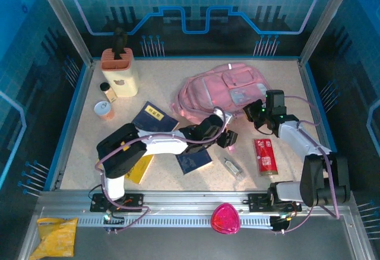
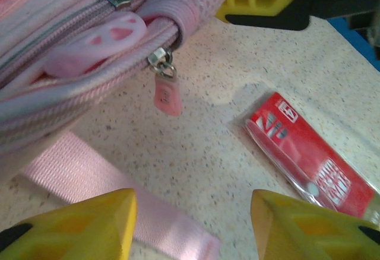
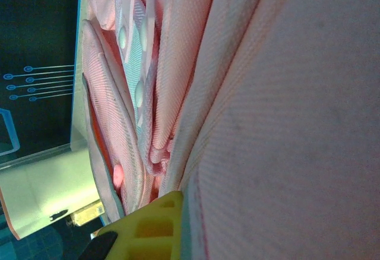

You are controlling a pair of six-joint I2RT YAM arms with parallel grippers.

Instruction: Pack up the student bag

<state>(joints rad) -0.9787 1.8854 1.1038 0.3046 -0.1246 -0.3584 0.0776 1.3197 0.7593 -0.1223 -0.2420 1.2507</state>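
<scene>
Packing hasn't properly started, by my reckoning. The student bag (image 1: pixel 222 88) lies slumped on the far right-centre of the speckled table (image 1: pixel 166 79), and I can't see any compartment gaping open. From my left wrist, the zip pull (image 2: pixel 166 94) hangs at the end of a track that looks done up, so I'd say opening comes first.

My right gripper (image 1: pixel 256 113) is at the bag's near right edge with its jaws closed. One yellow finger (image 3: pixel 151 221) sits hard against pink weave, and it looks like I'm pinching a fold of the bag to steady it.

My left gripper (image 2: pixel 193 218) hovers with jaws parted and nothing between them, above a pink strap (image 2: pixel 89 177) and bare tabletop, with the zip pull just ahead. That's my likely target!

Everything that might go in is lying outside:
- the red packet (image 1: pixel 265 156), near the bag on the right
- a small clear tube (image 1: pixel 231 166), just beside the packet
- two blue booklets (image 1: pixel 154 117) and (image 1: pixel 193 160), partly under my left arm
- a yellow booklet (image 1: pixel 139 168), further left
- a tin (image 1: pixel 104 110), a small bottle (image 1: pixel 107 92) and a white-and-orange holder (image 1: pixel 122 73), well apart at far left

So nothing looks packed, and the whole load remains.
</scene>
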